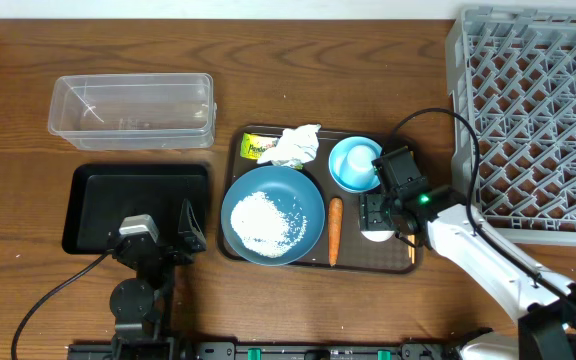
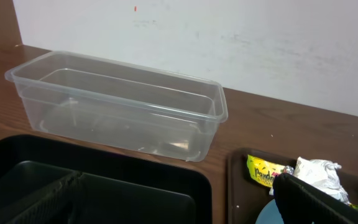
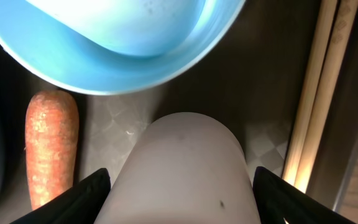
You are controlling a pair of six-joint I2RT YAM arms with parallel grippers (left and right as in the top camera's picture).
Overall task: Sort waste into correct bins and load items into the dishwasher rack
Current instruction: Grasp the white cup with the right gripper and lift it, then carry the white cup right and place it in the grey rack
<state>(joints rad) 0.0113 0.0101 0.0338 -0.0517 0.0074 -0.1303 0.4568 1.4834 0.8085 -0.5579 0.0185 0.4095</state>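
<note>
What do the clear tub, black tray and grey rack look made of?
Clear tub: thin transparent plastic, glossy. The walls are see-through with bright highlights.
Black tray: probably plastic, smooth and semi-gloss. It has a soft sheen on its floor and rounded moulded corners, though coated metal cannot be ruled out.
Grey rack: moulded plastic, matte. It is an open lattice in one even grey.

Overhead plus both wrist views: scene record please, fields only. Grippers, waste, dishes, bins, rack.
left gripper: open, above the black tray, holding nothing
right gripper: jaws either side of the white cup; contact unclear
brown serving tray: carries all waste and dishes
dark-blue plate: loose rice on it
light-blue bowl: beside the cup
carrot: between plate and cup
napkin, wrapper: tray's far edge
chopsticks: beside the cup
clear tub: empty
dishwasher rack: nothing loaded in the visible part
</note>
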